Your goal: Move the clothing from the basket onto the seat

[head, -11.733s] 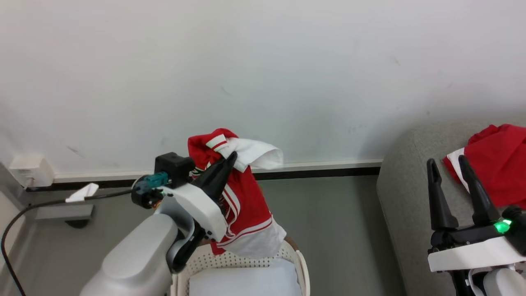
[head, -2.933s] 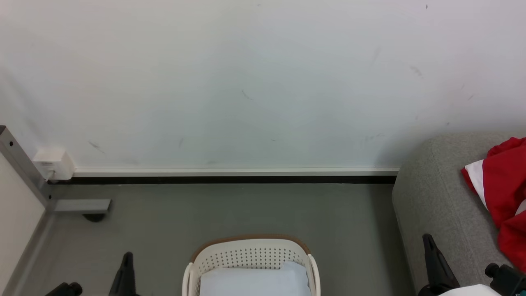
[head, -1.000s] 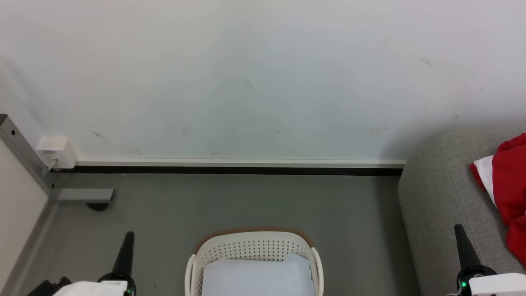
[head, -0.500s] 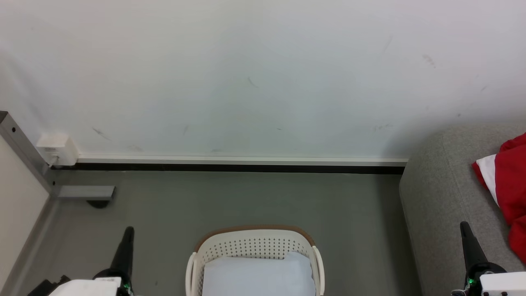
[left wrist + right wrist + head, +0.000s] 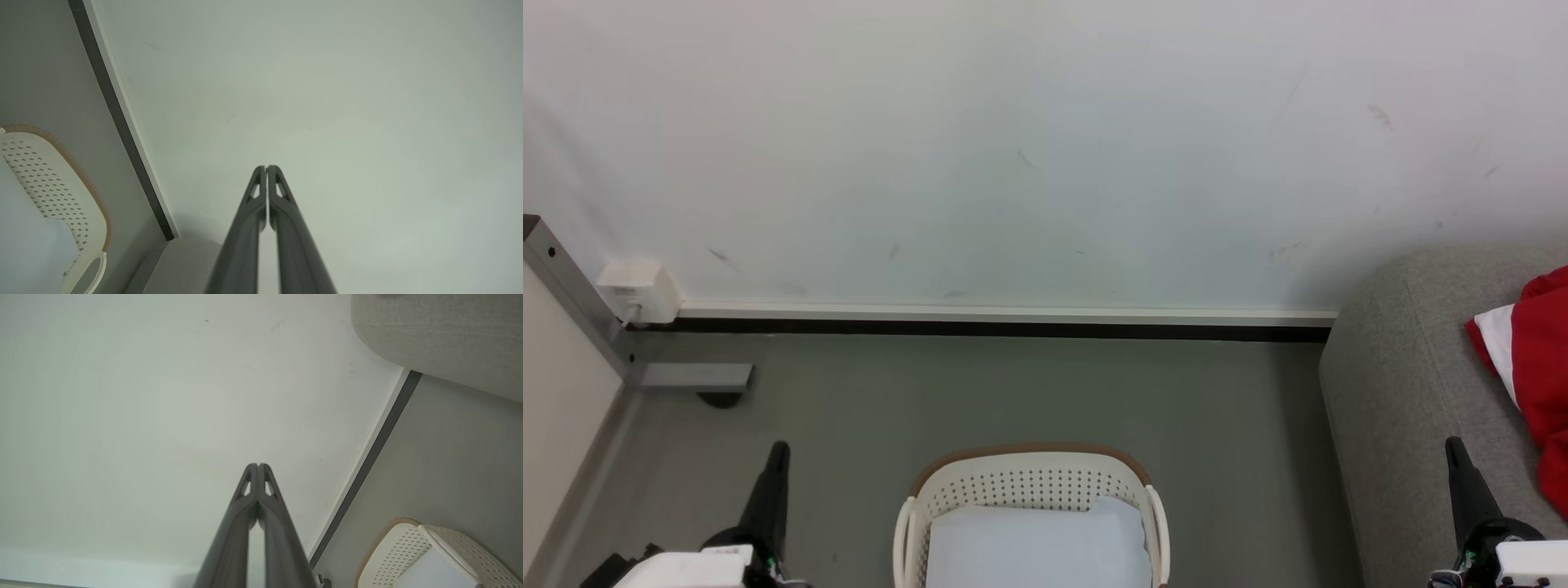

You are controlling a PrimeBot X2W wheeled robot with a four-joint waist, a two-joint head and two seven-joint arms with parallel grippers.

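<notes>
The clothing [image 5: 1531, 359] lay on the seat [image 5: 1405, 392]. The basket [image 5: 1029, 482] showed just its pad [image 5: 1037, 547]. So my left gripper [image 5: 266, 168] and right gripper [image 5: 258, 465] were pressed together, holding nothing.

Basket [image 5: 1029, 490] on floor [image 5: 1013, 392], clothing [image 5: 1543, 367] on seat [image 5: 1405, 384]

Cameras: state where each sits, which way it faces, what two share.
Head view: on the head, facing forward-down at basket, sofa with clothing, wall; left claw, right claw at bottom edge.
Left wrist view: on that wrist, along the shut left claw toward the wall; basket at left.
Right wrist view: likewise along the shut right claw; sofa, basket at right.
Both wrist views share wall and basket.
</notes>
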